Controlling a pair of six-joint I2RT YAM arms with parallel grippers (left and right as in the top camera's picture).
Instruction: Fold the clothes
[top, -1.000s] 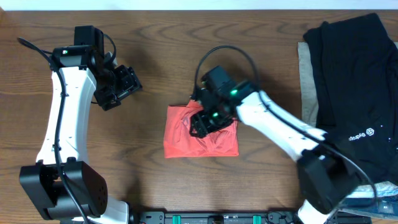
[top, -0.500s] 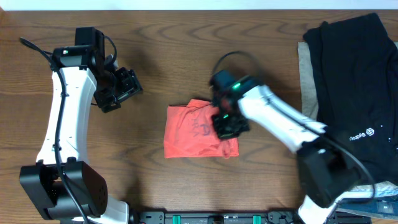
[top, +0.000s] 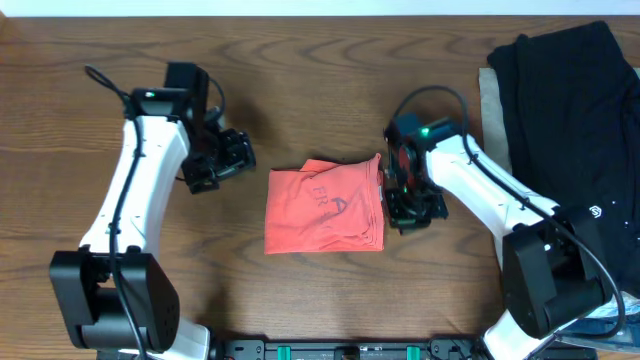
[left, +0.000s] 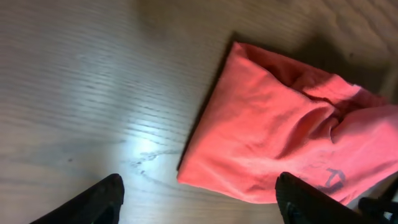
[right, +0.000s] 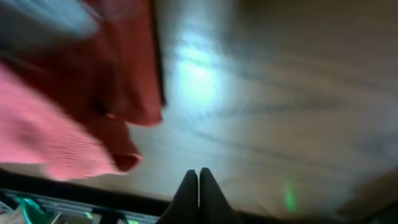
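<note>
The clothes (top: 322, 207), an orange-red T-shirt folded into a small rough rectangle with dark lettering on top, lie mid-table. In the left wrist view the clothes (left: 280, 137) fill the right half, wrinkled near the top. My left gripper (top: 236, 162) hovers just left of the shirt's upper-left corner, open; its gripper (left: 202, 202) holds nothing, and in its wrist view the shirt's lower-left corner shows between the fingers. My right gripper (top: 411, 213) is beside the shirt's right edge, shut and empty. Seen from the right wrist, the gripper (right: 199, 179) has its fingers pressed together over bare wood, with the clothes (right: 93, 93) off to the left.
A black garment (top: 570, 120) with a small white logo covers the table's right end, over a beige cloth (top: 491, 115). A black rail with green lights (top: 330, 350) runs along the front edge. Bare wood (top: 330, 80) lies behind the shirt.
My right gripper was on the shirt; it has closed, come off it and moved right to beside its right edge. The left arm has swung right toward the shirt. The shirt's lettering now shows.
</note>
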